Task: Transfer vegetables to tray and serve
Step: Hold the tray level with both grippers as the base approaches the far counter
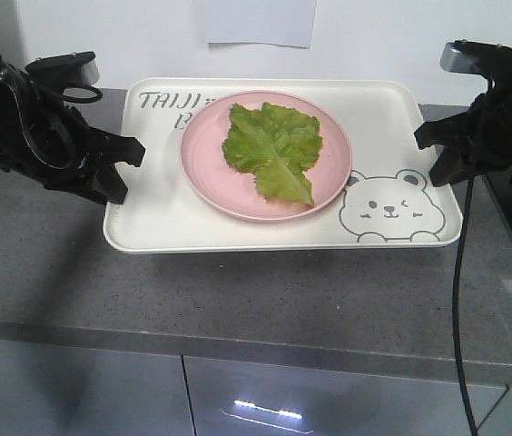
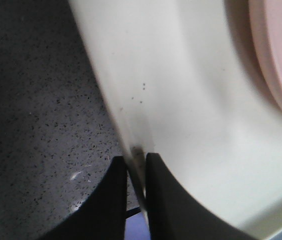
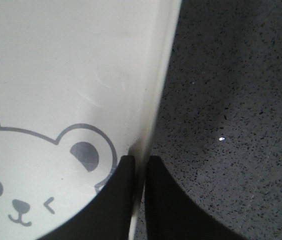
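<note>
The green crinkled lettuce leaf [image 1: 274, 150] lies on a round pink plate [image 1: 203, 154]. The plate sits on the cream-white tray [image 1: 161, 218] with a winking bear drawing [image 1: 392, 207]. My left gripper [image 1: 131, 156] is shut on the tray's left rim; in the left wrist view [image 2: 137, 162] its black fingers [image 2: 112, 200] pinch the rim [image 2: 131, 135]. My right gripper [image 1: 428, 145] is shut on the tray's right rim; in the right wrist view [image 3: 140, 165] its fingers [image 3: 118, 200] clamp the rim [image 3: 156, 100] beside the bear's ear [image 3: 85, 155].
The tray is over a dark grey speckled countertop [image 1: 238, 291] whose front edge runs above grey cabinet doors [image 1: 329, 400]. A white wall with a paper sheet [image 1: 260, 20] stands close behind. A black cable [image 1: 460, 300] hangs from the right arm.
</note>
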Tool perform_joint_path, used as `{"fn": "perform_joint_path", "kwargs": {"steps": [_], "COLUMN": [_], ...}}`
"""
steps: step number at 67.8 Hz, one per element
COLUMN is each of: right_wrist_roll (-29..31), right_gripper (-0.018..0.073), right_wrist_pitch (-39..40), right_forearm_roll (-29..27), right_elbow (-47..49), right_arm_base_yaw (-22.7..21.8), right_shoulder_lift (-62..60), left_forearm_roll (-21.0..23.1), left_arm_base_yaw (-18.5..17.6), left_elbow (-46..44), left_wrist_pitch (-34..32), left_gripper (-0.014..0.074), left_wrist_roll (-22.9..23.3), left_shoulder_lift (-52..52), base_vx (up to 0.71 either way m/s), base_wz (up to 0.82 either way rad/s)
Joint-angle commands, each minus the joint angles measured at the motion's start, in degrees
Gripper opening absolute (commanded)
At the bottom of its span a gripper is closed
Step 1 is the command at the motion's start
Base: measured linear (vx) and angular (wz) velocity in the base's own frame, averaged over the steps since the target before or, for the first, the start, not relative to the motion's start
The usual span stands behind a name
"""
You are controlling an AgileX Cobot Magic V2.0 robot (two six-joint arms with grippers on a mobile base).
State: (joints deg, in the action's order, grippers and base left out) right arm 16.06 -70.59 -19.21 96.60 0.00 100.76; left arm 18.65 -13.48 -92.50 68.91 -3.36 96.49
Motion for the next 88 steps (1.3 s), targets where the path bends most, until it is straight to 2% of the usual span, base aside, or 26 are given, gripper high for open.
{"fn": "perform_joint_path", "kwargs": {"steps": [1, 88], "right_wrist_roll": [1.8, 1.8], "right_gripper": [-0.0006, -0.0006], "right_wrist_pitch": [0.3, 0.3], "right_forearm_roll": [-11.5, -11.5], "right_elbow": [1.9, 1.9], "right_arm_base_yaw": [1.6, 1.6], "right_shoulder_lift": [-3.3, -3.3], "left_forearm_roll": [11.7, 11.7], "left_arm_base_yaw": [-2.2, -2.2], "left_elbow": [-2.2, -2.2], "left_wrist_pitch": [-3.2, -3.2], "left_gripper": [-0.0006, -0.0006], "left_wrist_roll": [-2.4, -2.4], "left_shoulder_lift": [-2.8, -2.8], "base_vx": [0.04, 0.02], "base_wz": [-0.06, -0.01]}}
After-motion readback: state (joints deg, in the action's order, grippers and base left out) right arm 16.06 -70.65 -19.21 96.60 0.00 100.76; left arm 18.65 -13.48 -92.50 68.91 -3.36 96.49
